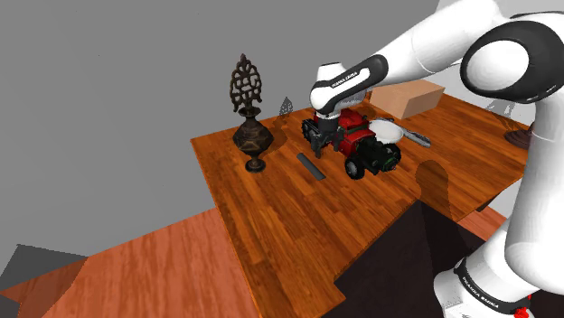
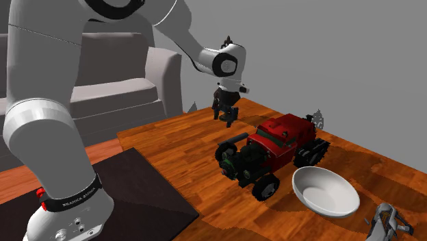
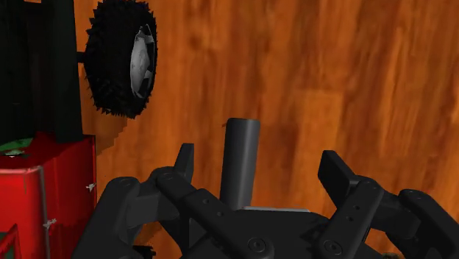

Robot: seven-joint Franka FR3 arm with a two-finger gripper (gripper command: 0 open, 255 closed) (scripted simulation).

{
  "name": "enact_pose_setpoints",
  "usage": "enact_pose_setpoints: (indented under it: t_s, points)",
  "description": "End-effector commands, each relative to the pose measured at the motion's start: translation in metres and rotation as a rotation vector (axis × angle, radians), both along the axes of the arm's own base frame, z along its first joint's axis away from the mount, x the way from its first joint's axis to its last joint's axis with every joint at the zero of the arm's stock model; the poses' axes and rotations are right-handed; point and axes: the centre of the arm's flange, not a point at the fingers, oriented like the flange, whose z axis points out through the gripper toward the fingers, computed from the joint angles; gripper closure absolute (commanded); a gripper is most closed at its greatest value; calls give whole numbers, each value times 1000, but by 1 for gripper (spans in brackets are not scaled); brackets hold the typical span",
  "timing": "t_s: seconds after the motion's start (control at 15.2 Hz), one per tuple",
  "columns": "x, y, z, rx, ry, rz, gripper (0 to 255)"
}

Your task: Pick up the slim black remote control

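All-black two-finger gripper (image 1: 315, 143) hung unclenched above slim dark flat remote control (image 1: 311, 166); remote lay on wooden table (image 1: 271, 212), 8 o'clock of red toy tractor (image 1: 363, 146), shoulder view; fingers (image 3: 335, 168) straddled it, untouching; presumably pre-grasp alignment.

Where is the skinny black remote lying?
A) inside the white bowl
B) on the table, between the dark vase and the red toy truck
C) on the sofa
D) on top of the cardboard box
B: the slim dark remote lies flat on the wooden table, with the dark vase on one side and the red toy truck on the other.
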Motion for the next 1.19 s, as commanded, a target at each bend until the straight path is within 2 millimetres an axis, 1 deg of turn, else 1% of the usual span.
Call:
enact_pose_setpoints:
  t_s: [0.0,0.46,0.92,1.06,1.12]
  points:
    - [19,-1,-21,2,7,-9,0]
    - [80,-11,-91,11,29,-42,0]
    - [80,-11,-127,11,29,-42,0]
    - [80,-11,-131,11,29,-42,0]
    - [79,-11,-131,11,29,-42,255]
